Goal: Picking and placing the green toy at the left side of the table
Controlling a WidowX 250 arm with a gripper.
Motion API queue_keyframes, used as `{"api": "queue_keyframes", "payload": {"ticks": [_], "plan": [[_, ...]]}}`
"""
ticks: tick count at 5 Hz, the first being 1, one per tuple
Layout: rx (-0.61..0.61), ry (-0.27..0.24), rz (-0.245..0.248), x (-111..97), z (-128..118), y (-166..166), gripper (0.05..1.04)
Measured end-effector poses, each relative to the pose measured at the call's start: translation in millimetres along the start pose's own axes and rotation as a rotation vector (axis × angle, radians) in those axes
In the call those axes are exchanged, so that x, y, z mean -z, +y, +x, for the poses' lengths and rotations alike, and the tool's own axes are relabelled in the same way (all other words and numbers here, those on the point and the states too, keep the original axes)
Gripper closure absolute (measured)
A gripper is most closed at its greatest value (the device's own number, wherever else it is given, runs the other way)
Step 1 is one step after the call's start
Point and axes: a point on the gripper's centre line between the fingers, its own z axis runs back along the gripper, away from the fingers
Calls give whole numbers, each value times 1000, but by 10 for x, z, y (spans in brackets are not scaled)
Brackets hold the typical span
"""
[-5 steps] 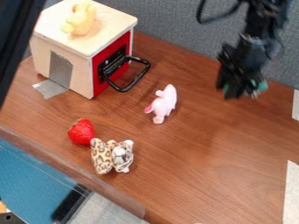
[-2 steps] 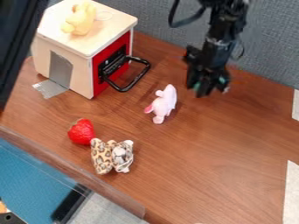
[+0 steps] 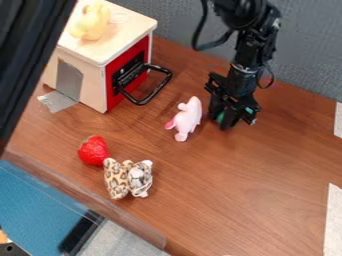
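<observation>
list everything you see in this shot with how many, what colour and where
wooden box: one, pale wood with red front, upper left
handle: one, black, on the box's red front
yellow toy: one, on top of the box
strawberry: one, red, lower left of the table
leopard-print toy: one, tan with dark spots, beside the strawberry
pink toy: one, middle of the table
green toy: one, green, at the gripper
table: one, brown, under the toys
gripper: one, black, right of the pink toy
arm: one, black, from the top edge
</observation>
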Motion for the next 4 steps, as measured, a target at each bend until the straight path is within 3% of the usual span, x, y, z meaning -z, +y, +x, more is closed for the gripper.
{"api": "queue_keyframes", "payload": {"ticks": [1, 2, 3, 4], "plan": [[1, 12, 3, 9, -3, -105, 333], [-21, 11, 12, -74, -20, -97, 95], [-71, -60, 41, -541, -35, -56, 81], [-117, -91, 61, -917, -142, -48, 83]]}}
